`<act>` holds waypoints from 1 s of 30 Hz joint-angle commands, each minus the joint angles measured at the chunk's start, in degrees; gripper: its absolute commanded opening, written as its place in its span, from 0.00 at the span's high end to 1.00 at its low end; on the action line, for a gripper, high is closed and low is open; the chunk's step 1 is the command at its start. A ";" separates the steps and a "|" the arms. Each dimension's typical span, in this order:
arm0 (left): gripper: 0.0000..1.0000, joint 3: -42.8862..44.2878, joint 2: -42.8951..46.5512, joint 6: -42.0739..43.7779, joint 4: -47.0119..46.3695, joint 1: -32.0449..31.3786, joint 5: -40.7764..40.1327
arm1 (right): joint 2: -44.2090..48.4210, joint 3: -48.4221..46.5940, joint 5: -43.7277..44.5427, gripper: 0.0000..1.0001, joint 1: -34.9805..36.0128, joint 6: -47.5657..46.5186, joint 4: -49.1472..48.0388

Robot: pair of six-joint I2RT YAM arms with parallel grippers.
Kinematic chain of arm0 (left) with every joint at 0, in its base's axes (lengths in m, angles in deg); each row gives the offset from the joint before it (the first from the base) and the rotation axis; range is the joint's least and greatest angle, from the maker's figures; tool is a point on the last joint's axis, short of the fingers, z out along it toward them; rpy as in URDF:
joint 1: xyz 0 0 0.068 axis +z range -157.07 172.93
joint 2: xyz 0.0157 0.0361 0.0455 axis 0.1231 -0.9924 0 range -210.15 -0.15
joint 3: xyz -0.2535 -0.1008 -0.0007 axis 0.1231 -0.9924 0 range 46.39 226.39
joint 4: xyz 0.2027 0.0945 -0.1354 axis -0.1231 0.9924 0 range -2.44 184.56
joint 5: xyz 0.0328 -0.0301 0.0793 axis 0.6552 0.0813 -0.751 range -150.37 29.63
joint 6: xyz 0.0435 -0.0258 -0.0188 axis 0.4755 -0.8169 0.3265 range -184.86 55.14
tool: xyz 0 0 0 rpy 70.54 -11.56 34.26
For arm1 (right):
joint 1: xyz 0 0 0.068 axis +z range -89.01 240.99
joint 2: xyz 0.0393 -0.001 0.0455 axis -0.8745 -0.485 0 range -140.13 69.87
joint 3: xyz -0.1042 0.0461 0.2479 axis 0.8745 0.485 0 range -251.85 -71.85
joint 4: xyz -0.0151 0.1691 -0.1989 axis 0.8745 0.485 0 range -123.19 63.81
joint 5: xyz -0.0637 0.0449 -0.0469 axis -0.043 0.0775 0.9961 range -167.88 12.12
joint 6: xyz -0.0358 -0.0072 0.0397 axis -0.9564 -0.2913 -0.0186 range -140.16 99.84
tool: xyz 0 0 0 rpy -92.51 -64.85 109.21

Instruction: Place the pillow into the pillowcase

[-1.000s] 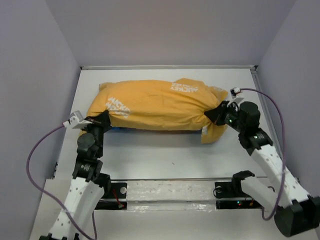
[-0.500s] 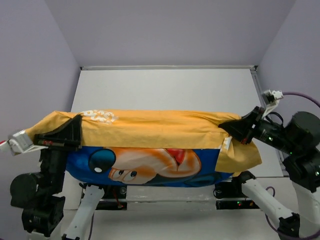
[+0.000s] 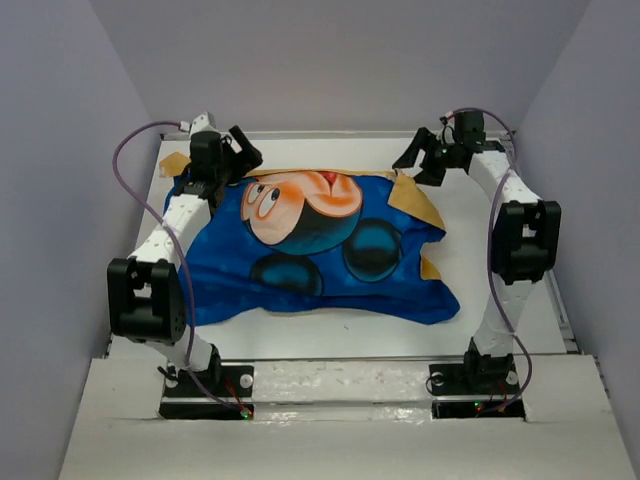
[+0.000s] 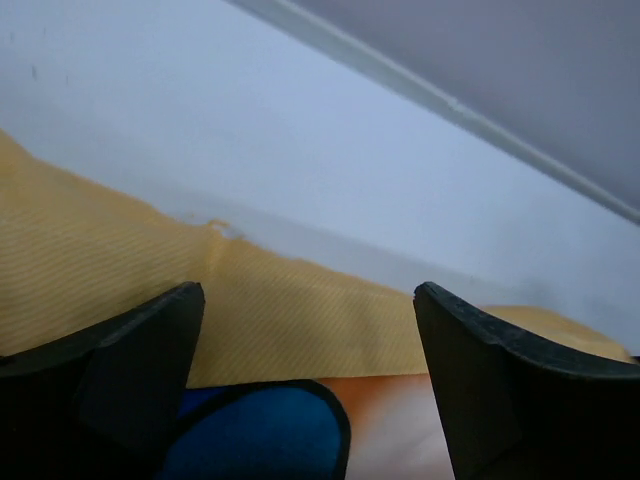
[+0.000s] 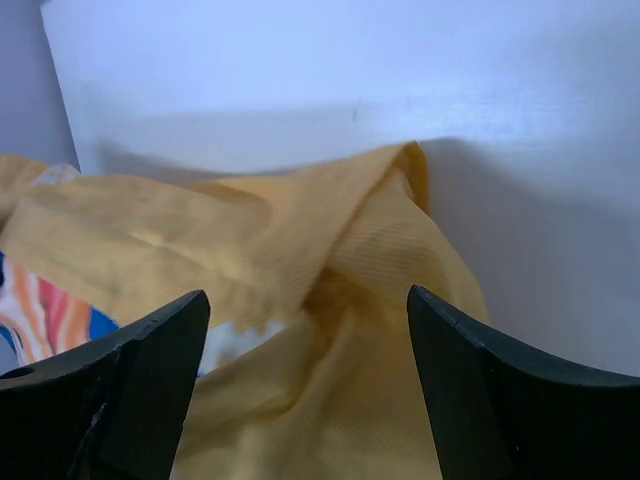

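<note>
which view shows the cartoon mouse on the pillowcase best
The top external view: the pillowcase lies spread blue face up, the whole mouse head visible. The left wrist view shows its yellow edge and a sliver of print; the right wrist view mostly yellow folds.

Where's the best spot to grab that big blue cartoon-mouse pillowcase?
Probably the loose mustard-yellow flap at the far right corner of the blue fabric pillowcase, from the far side, where the open right gripper hovers: thin cloth sticking out suits a pinch.
</note>
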 commanded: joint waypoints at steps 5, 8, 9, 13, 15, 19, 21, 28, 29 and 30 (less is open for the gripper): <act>0.01 16.27 9.80 4.64 -4.50 0.55 0.22 | 10.09 -18.49 9.08 0.10 0.77 -4.78 -0.03; 0.01 9.69 17.80 5.69 -5.74 -1.03 0.13 | 16.32 -15.94 11.64 0.09 3.31 -8.20 -1.18; 0.01 7.84 19.93 5.78 -5.83 -2.00 0.48 | 18.36 -13.67 13.13 0.09 4.45 -10.47 -1.26; 0.01 -4.64 34.57 5.95 -7.42 -4.55 3.11 | 31.88 2.31 9.20 0.21 10.69 -8.57 -9.68; 0.01 -7.19 39.78 5.96 -6.01 -4.64 6.70 | 42.04 15.10 8.48 0.43 12.72 -6.12 -14.95; 0.01 -5.38 52.09 8.59 0.93 -4.73 10.23 | 58.21 22.72 6.47 1.00 13.61 -3.91 -18.05; 0.01 -2.30 57.99 10.43 2.60 -4.73 11.63 | 65.01 24.23 4.71 1.00 13.61 -3.38 -18.84; 0.01 9.40 69.76 15.53 12.60 -4.73 11.21 | 89.19 25.38 12.94 0.00 13.61 -4.25 -15.17; 0.01 9.75 69.78 15.80 12.63 -4.91 11.03 | 89.22 24.77 12.97 0.00 13.61 -4.78 -13.15; 0.01 9.67 71.00 15.97 14.11 -5.08 10.16 | 90.00 23.37 15.23 0.00 13.61 -5.31 -11.39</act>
